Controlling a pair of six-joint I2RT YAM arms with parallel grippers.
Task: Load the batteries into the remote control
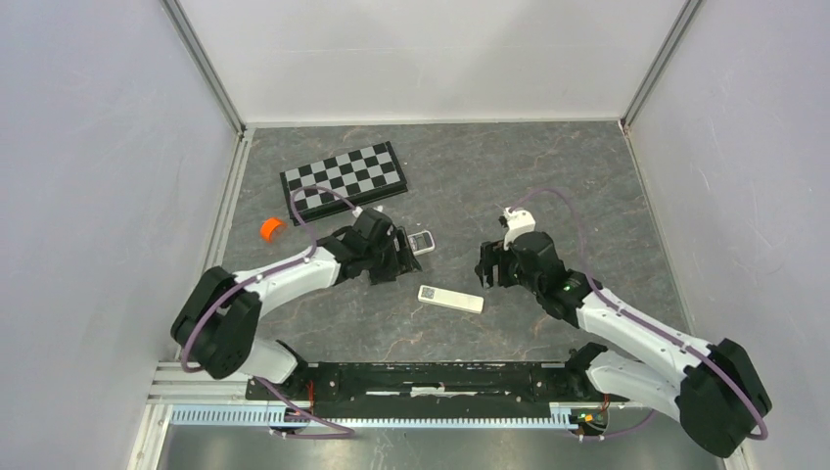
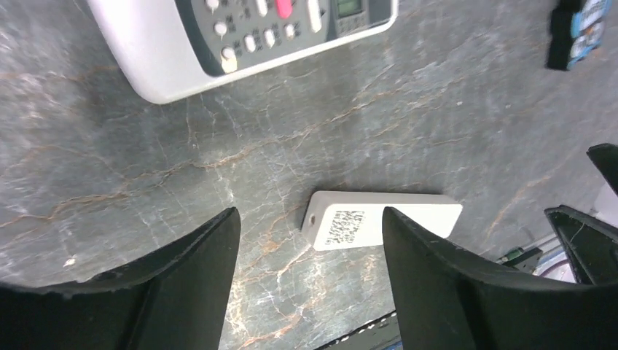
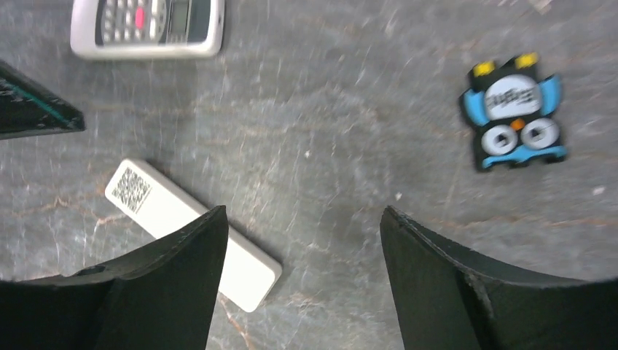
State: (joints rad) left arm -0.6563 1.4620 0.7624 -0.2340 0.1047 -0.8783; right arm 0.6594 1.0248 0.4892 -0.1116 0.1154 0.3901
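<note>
The slim white remote control lies flat on the dark stone table between the two arms, label side up. It also shows in the left wrist view and the right wrist view. My left gripper is open and empty above the table, just left of and beyond the remote; its jaws stand wide apart. My right gripper is open and empty to the right of the remote; its left finger overlaps the remote in its own view. No batteries are in view.
A shorter grey-white remote with buttons lies beside the left gripper. A black-and-blue square gadget lies near the right gripper. A chessboard and an orange ring are at the back left.
</note>
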